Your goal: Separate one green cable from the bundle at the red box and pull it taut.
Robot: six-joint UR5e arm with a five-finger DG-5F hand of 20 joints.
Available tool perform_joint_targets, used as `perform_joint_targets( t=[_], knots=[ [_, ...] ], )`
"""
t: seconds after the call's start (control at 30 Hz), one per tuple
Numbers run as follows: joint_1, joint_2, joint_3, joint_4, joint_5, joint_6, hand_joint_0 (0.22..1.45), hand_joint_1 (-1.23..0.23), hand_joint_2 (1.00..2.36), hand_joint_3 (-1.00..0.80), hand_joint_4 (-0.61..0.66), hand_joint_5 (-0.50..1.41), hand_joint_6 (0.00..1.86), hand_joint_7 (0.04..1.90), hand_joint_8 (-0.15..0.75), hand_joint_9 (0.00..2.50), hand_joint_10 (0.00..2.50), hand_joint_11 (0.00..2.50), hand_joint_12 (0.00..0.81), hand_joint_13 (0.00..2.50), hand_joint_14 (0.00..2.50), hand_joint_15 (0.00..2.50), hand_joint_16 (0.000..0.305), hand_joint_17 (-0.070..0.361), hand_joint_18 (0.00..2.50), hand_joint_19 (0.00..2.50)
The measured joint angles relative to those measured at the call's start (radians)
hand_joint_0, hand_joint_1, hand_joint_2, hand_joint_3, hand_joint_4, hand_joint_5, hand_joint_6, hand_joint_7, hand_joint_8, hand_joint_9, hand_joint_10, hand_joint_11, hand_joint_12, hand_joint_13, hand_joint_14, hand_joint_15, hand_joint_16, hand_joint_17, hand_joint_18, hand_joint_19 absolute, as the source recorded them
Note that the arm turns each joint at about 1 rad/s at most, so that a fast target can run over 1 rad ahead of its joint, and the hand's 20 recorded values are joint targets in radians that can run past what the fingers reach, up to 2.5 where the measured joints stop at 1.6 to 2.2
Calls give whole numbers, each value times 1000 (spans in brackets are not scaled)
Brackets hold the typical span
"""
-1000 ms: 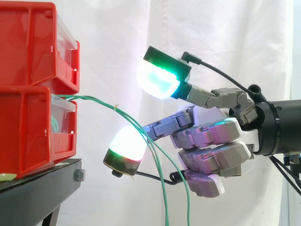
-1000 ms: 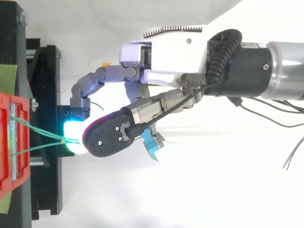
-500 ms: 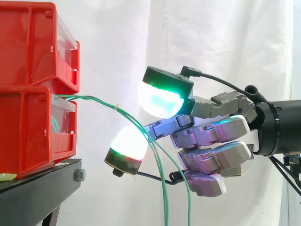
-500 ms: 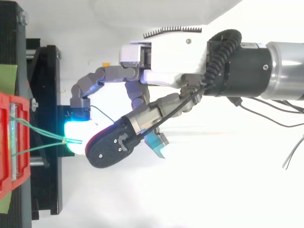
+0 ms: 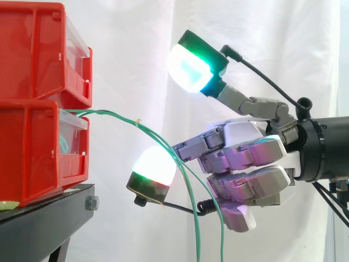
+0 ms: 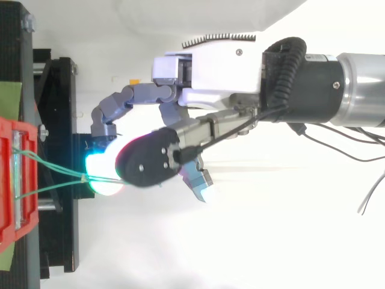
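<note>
Two thin green cables (image 5: pixel 117 115) come out of the lower red bin (image 5: pixel 32 147), meet at a small tie and droop down in front of my hand (image 5: pixel 245 164). One glowing fingertip (image 5: pixel 191 68) is raised high above the cables. Another fingertip (image 5: pixel 155 166) reaches out beside them, just under where they bend down. Wide air separates the two pads, and neither pinches a cable. The remaining fingers are curled near the palm. From above, the cables (image 6: pixel 54 166) run from the bin (image 6: pixel 9 180) to the lower pad (image 6: pixel 102 174).
Two red bins are stacked on a black stand (image 5: pixel 49 213) at the left. A white curtain hangs behind. The arm (image 6: pixel 337 84) enters from the right.
The upper fingertip dipped toward the cables half a second ago and has now swung up and away. The lower fingertip shifted slightly right. The cables hang much as before.
</note>
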Motion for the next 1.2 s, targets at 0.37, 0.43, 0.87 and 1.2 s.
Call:
perform_joint_targets(
  t=[0.37,0.43,0.87,1.2],
  knots=[
    [0,0,-1,-1,2,2,791,-711,1015,-326,120,145,505,1206,255,1958,7,197,472,1477,16,563,71,160,1634,387],
    [0,0,-2,-1,2,2,794,-718,1015,-315,116,145,505,1206,273,1954,8,209,474,1496,16,585,71,160,1632,409],
    [0,0,-2,-8,0,47,785,-727,1020,-234,88,145,505,1235,278,1969,8,226,472,1514,16,598,69,155,1621,435],
    [5,1,-2,-34,-1,172,750,-763,1024,-132,36,145,504,1241,288,1949,10,280,469,1520,17,608,68,154,1597,428]
  ],
)
